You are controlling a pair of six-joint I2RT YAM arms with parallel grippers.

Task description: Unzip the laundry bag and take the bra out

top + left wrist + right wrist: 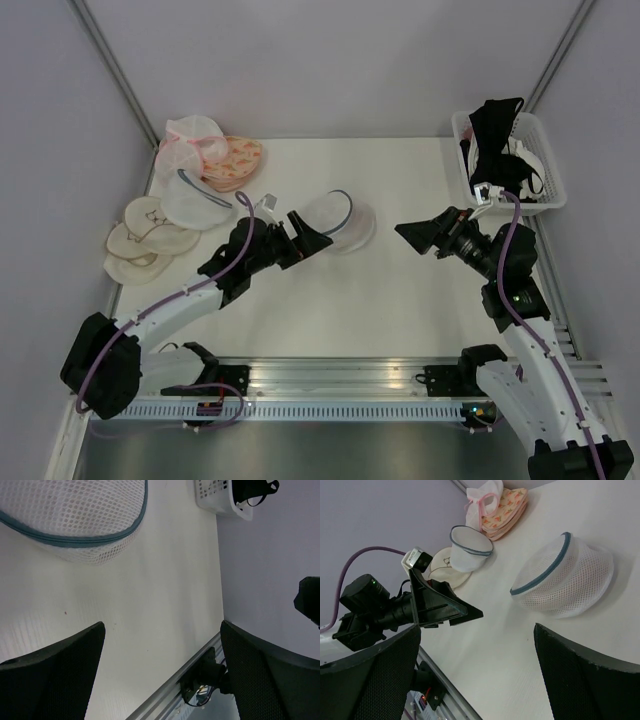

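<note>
The laundry bag sits on the white table, about in the middle from left to right and a bit toward the far side. It is a round white net dome with a grey-blue zip rim. The zip looks shut in both wrist views.

From the top, the left gripper is just near-left of the bag. The right gripper is to the right of the bag, further off. The two point at each other across it. Both have their fingers spread wide, with nothing in them.

The left wrist view shows the bag up close, and the net holes and zip band are easy to see. There is bare table between the bag and the wide black fingers, so they are not touching it. This view also shows the white basket far away.

The right wrist view shows the whole bag from the side, puffed up like a bowl turned over. A faint pink shape shows through the net low down. It may be the bra, but it is too dim to be sure. The other two views do not show this well.

The top view best shows what is in the basket at the far right, which is black bras. At the far left lie a pink net pouch, an orange patterned bra, a second white net bag and flat cream cups.
</note>
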